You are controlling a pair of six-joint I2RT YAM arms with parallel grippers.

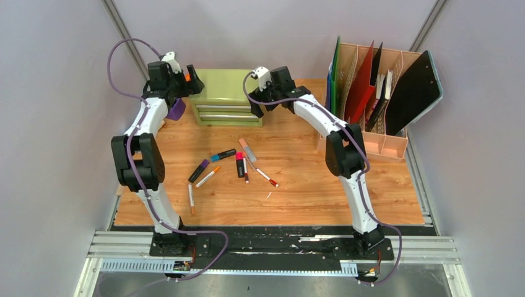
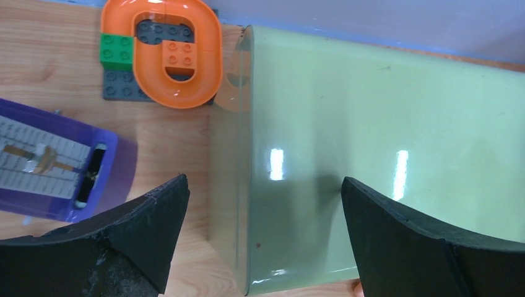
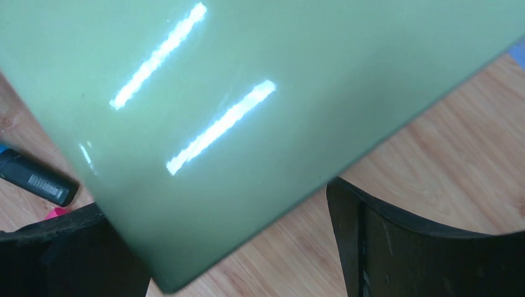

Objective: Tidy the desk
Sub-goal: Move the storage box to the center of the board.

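Observation:
The desk [image 1: 309, 192] is an orange-brown wood top with several markers and pens [image 1: 223, 154] scattered in its middle. An olive-green drawer chest [image 1: 226, 93] stands at the back. My left gripper [image 1: 194, 79] hovers over the chest's left end, open, with the chest top [image 2: 371, 124] below its jaws [image 2: 263, 192] and nothing between them. My right gripper [image 1: 255, 109] is at the chest's right front corner, open. Its jaws [image 3: 213, 207] straddle the chest corner [image 3: 186, 247]: the left finger sits partly behind the corner, the right finger [image 3: 384, 247] stands apart over bare wood.
A purple box [image 2: 56, 164] and an orange toy-brick piece [image 2: 167, 52] on a grey plate lie left of the chest. A black marker [image 3: 37, 179] lies near the chest's front. A beige file organizer [image 1: 384, 145] with upright folders stands at the back right.

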